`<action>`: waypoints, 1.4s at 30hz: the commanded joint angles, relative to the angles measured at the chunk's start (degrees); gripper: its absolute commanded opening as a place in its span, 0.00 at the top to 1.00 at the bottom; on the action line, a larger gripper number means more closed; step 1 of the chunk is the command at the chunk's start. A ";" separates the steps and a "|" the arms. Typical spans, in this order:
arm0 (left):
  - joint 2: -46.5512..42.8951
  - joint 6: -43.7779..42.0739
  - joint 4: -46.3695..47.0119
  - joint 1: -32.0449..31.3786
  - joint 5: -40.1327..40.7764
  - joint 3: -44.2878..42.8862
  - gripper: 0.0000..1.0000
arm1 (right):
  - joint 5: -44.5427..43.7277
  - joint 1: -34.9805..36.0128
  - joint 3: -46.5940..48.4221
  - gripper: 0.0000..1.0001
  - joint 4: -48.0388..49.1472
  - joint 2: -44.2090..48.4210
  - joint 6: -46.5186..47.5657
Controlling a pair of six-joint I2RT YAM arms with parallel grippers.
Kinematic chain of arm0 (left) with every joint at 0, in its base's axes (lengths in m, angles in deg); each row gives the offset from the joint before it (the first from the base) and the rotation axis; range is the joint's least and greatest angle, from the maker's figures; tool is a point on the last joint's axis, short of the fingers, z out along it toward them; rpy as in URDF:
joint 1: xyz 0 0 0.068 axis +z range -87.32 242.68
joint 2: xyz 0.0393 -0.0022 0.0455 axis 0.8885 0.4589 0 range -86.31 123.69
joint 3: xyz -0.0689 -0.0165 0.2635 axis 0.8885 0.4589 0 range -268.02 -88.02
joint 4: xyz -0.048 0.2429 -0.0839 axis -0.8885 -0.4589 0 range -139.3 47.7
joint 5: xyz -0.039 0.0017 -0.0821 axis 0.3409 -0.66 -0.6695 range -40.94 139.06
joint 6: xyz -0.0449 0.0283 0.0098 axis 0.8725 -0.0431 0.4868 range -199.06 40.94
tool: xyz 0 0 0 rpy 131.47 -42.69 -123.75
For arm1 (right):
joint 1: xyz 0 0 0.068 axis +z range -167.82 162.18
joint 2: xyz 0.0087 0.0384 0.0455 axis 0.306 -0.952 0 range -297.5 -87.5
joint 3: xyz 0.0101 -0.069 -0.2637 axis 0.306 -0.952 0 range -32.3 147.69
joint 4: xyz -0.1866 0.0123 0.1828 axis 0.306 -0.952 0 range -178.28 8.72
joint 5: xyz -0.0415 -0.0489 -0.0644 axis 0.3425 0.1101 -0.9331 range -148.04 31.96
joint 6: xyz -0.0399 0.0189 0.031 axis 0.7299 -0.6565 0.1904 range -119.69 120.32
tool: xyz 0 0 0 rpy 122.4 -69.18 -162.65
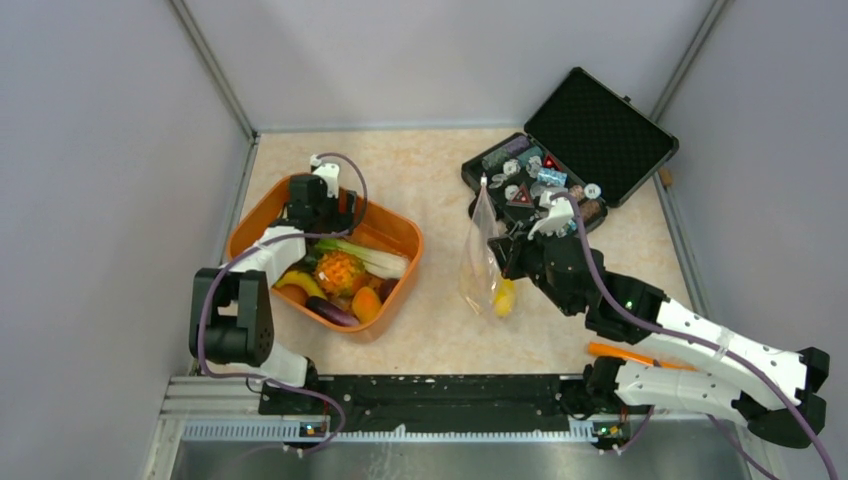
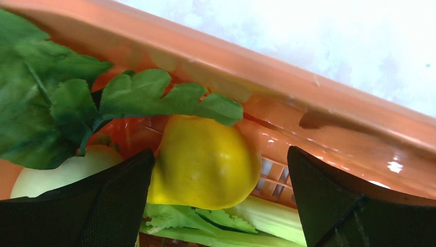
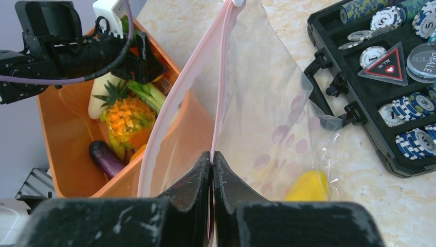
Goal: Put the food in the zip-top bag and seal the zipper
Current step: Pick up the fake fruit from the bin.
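Observation:
My left gripper [image 2: 221, 177] is open inside the orange tub [image 1: 400, 232], its fingers on either side of a yellow lemon [image 2: 205, 162] that rests on a leafy green stalk [image 2: 226, 221]. The tub also holds a pineapple [image 1: 338, 270], an eggplant [image 1: 332, 312] and orange pieces. My right gripper [image 3: 212, 154] is shut on the pinkish zipper [image 3: 222, 77] of the clear zip-top bag [image 1: 483, 250] and holds the bag upright, mouth open towards the tub. One yellow lemon [image 3: 308, 186] lies in the bag's bottom; it also shows in the top view [image 1: 505, 297].
An open black case [image 1: 570, 160] with chips and small trinkets stands at the back right, just behind the bag. An orange-handled tool [image 1: 625, 353] lies near the right arm's base. Grey walls enclose the table on the left, back and right.

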 commanded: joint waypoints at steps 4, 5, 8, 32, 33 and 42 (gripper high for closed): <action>2.34 -8.16 -4.25 0.27 2.22 -4.08 0.05 | 0.06 -0.22 0.05 0.96 1.45 -0.02 0.14; 2.42 -8.99 -3.87 0.27 2.93 -3.62 0.07 | 0.17 -0.24 0.09 0.96 1.49 -0.08 0.18; 2.35 -10.71 -3.04 0.19 5.56 -2.65 0.06 | 0.29 -0.17 0.21 0.96 1.37 -0.19 0.16; -9.37 -9.28 -7.10 -6.67 7.36 -3.37 0.86 | 0.26 -0.25 0.03 0.95 1.13 0.40 0.02; -10.16 -8.21 -8.45 -6.67 6.12 -3.88 0.86 | 0.32 -0.25 -0.10 0.95 1.19 0.29 -0.02; -18.57 -2.18 -14.60 -7.02 -4.42 -4.56 0.85 | 0.43 -0.20 -0.06 0.95 1.41 -0.29 0.01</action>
